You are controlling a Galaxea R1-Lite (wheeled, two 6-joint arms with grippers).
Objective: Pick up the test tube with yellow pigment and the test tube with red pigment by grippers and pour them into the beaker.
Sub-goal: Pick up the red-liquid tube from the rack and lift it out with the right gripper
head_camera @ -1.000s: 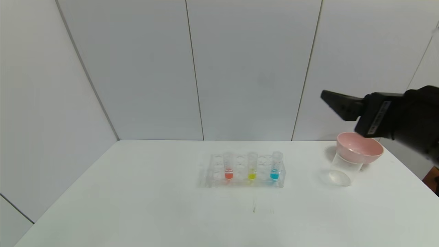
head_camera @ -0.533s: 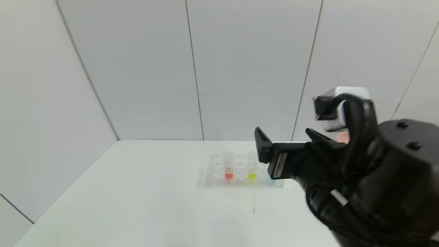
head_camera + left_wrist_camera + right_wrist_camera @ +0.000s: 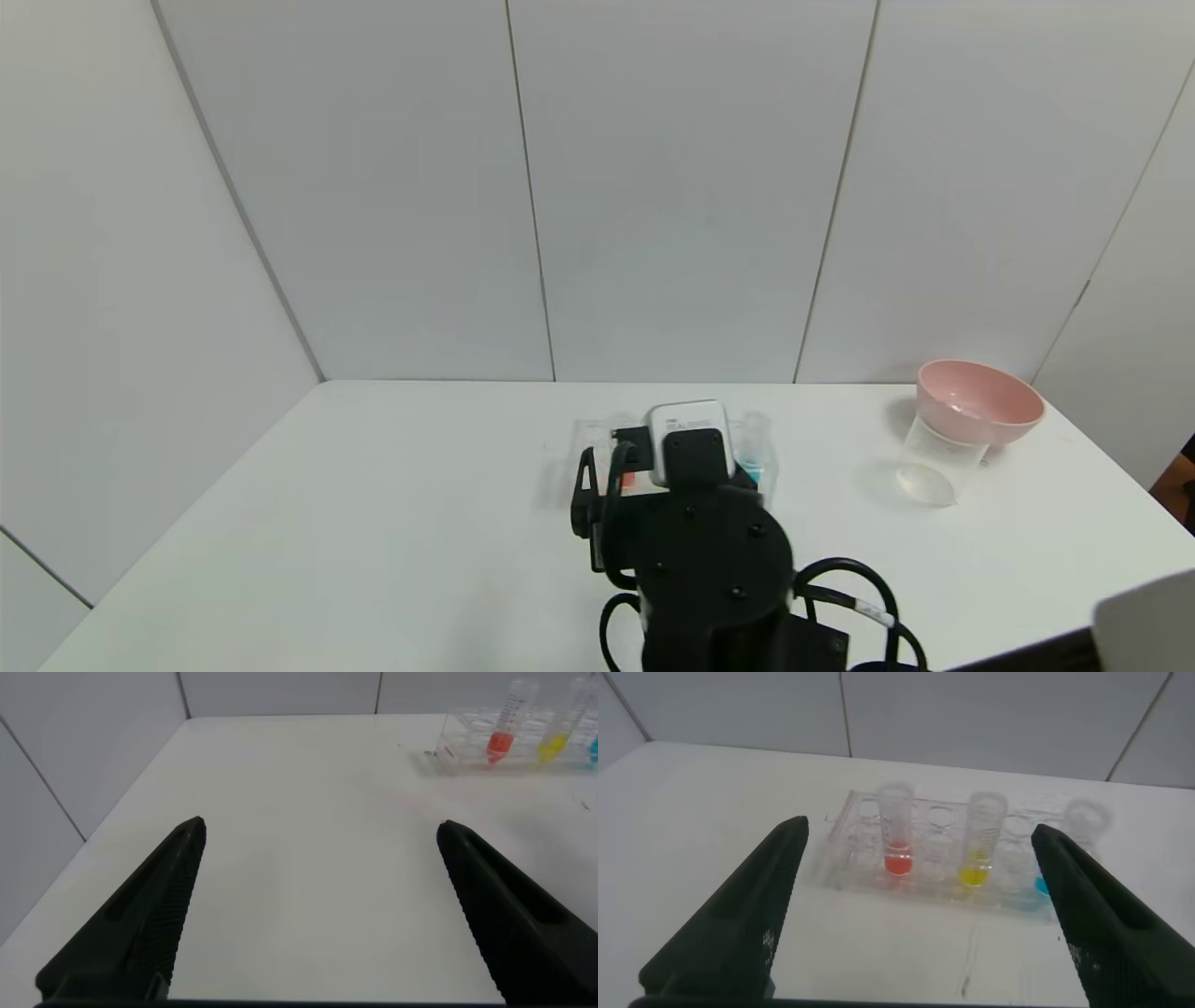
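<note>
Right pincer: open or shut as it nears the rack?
Open. In the right wrist view the right pincer has its two fingers spread wide, empty, with the tube rack framed between them.

Soft, even light falls from overhead in all three views, leaving the white surface (image 3: 373,523) bright and matte with no hard glare and only faint grey shadows, one beside the pink bowl (image 3: 978,399) and a thin one at the rack (image 3: 943,854). The head view bends straight wall seams outward toward its edges, and the dark right arm (image 3: 709,560) sits close to the lens and a little soft. In both wrist views the near black fingers (image 3: 140,924) of each hand are fairly sharp, while the tubes beyond them look a little softer.
</note>
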